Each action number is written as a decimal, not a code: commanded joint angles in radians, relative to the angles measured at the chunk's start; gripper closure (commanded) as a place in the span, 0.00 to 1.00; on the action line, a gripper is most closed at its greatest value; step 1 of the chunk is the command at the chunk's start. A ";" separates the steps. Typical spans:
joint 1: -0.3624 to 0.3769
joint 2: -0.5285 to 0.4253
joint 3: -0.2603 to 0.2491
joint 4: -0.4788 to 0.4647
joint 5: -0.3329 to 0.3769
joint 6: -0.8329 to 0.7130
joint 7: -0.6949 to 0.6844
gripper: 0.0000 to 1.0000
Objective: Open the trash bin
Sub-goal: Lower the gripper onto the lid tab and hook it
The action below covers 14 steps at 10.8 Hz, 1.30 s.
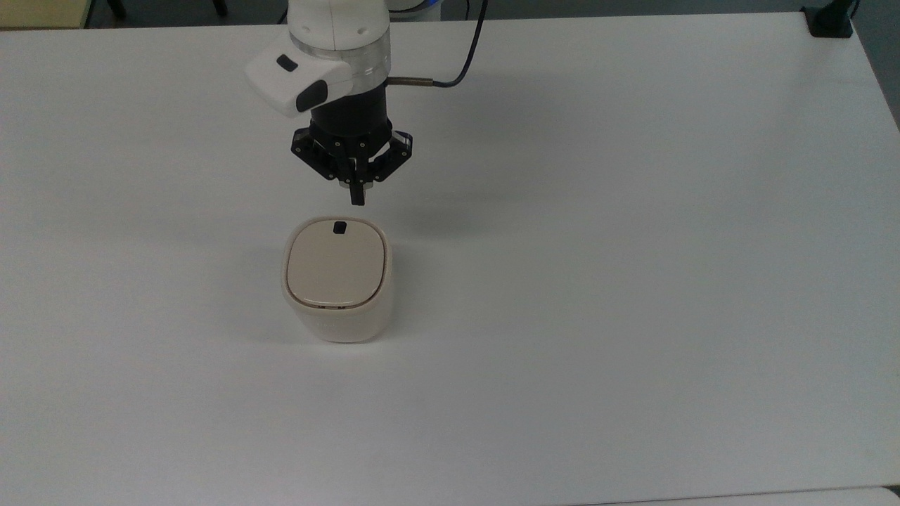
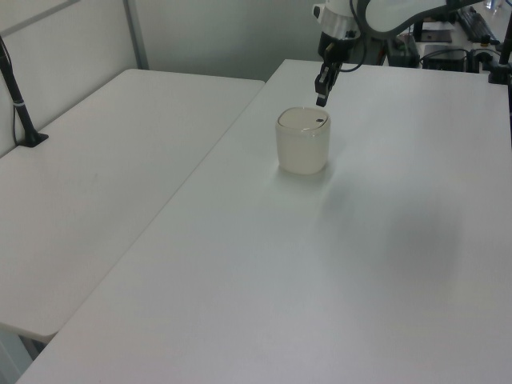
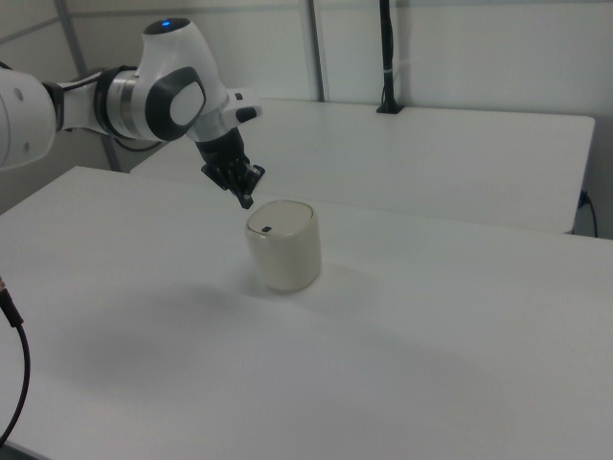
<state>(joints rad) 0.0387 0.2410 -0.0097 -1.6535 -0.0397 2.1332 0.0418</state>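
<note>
Now the gripper hangs above the table, near the bin and not touching it. Its two fingers are pressed together into one narrow black tip, and they hold nothing. In the top view this tip is just above the bin's upper edge, a little to the right of the button. In the right view the tip is beside the bin's rim on the right view's left, higher than the lid.

I judge that the step in hand is the approach to the button, and the pressing is not yet done. To do it well, the tip should first come exactly over the small black square, then go straight down. A slanted push could slide off the button onto the flat lid, or push the light bin along the table. The press should be short, and then the arm should rise quickly, because the lid probably swings up.

The bin stands upright near the table's middle. Its lid is closed and lies flat. Seen from above it is a rounded square, so no long axis is clear. The button side points toward the arm, at the top view's top; the hinge seems to be on the opposite edge.
</note>
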 commanded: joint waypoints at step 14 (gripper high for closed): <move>-0.033 0.045 -0.006 0.032 -0.011 0.019 0.029 1.00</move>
<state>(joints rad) 0.0009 0.3348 -0.0107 -1.6347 -0.0398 2.2132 0.0533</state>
